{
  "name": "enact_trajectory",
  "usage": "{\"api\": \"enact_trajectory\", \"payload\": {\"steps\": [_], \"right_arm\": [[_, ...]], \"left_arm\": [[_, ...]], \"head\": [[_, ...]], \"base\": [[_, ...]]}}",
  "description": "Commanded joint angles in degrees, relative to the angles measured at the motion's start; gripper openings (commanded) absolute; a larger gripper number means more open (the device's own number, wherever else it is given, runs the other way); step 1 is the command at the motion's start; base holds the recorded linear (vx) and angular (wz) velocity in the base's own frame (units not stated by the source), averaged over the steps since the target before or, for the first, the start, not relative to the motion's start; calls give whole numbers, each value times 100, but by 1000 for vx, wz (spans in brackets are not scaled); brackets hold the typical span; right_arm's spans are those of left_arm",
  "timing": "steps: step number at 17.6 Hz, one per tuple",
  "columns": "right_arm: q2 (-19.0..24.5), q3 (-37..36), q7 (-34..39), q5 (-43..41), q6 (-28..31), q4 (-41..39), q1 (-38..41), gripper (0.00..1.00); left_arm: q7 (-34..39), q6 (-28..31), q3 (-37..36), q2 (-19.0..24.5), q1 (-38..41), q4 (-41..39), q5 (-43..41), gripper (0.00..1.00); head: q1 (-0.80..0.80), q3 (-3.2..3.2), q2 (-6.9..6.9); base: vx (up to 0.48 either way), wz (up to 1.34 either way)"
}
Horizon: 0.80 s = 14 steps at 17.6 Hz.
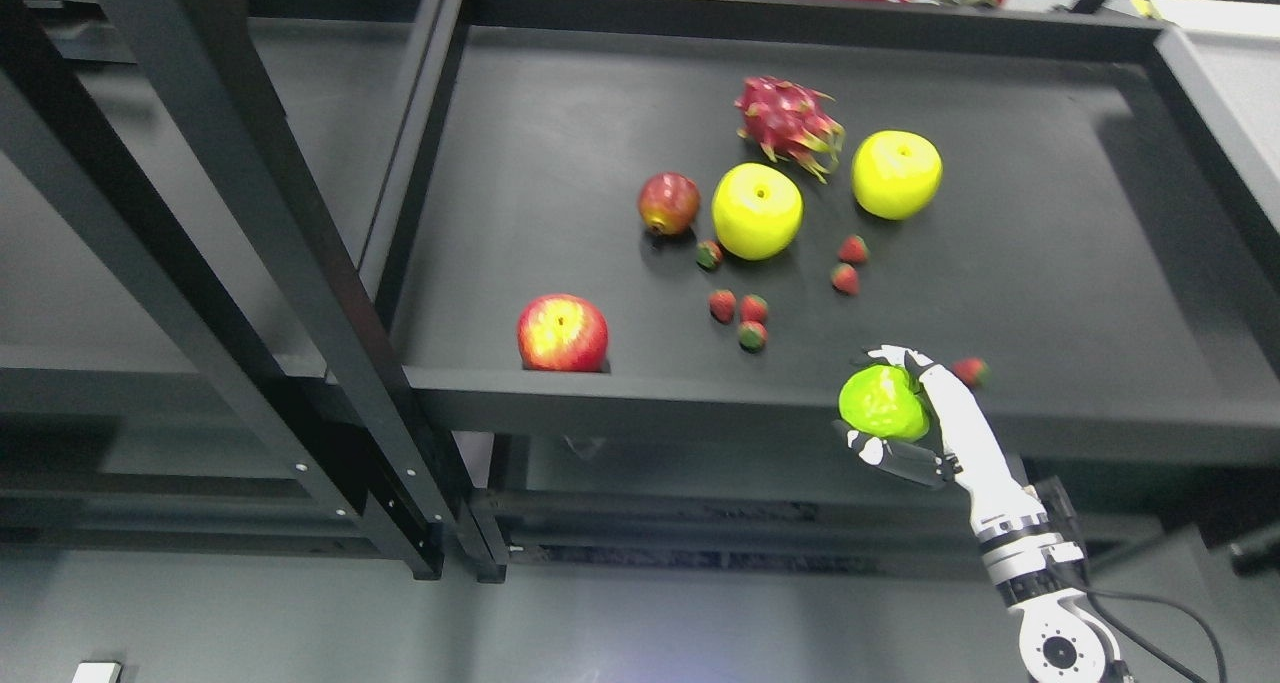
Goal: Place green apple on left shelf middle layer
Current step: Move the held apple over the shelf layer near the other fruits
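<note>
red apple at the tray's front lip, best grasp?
Judgement: take the red apple around its widest part, coming from above. It sits stem dimple up, tight against the tray's front lip, which blocks a front approach; its left, right and rear sides are clear for fingers.

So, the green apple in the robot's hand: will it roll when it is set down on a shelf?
Probably yes. The green apple looks round and glossy, so it may roll on a flat board. It is likely stiff, since the right hand wraps it with no visible denting. The shiny skin might be slippery, so a slow release seems wise.
</note>
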Motion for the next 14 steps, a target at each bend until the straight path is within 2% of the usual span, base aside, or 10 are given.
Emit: {"api": "enact_trajectory", "payload": {"steps": [1,3,4,5,6,11,14], "right_arm": [[5,-6,3,4,-1,13,-6,3],[14,-23,3,4,69,4,-6,10],[31,-23,12,-5,235,4,-6,22],[101,-15,38,-48,515,4,-15,42],[128,-15,39,-57,657,4,-24,54],[198,-15,39,-101,729,4,-120,89],[251,-6,30,-101,711,4,-121,97]], "left_arm": [[-3,-2,0,100,-123,0,-2,100],[-3,-2,0,100,-123,0,7,100],[-3,-2,0,100,-123,0,-2,100],[-3,-2,0,100,-123,0,7,100],[-3,-2,0,100,-123,0,-2,100],[-3,-2,0,100,-123,0,-2,100],[-3,-2,0,100,-123,0,7,100]], "head": [[0,0,0],[0,0,0],[0,0,0],[0,0,0],[0,0,0],[0,0,0],[0,0,0]], "base": [[235,332],[213,295],[191,257],[178,189],[178,189],[128,107],[76,75]]}}
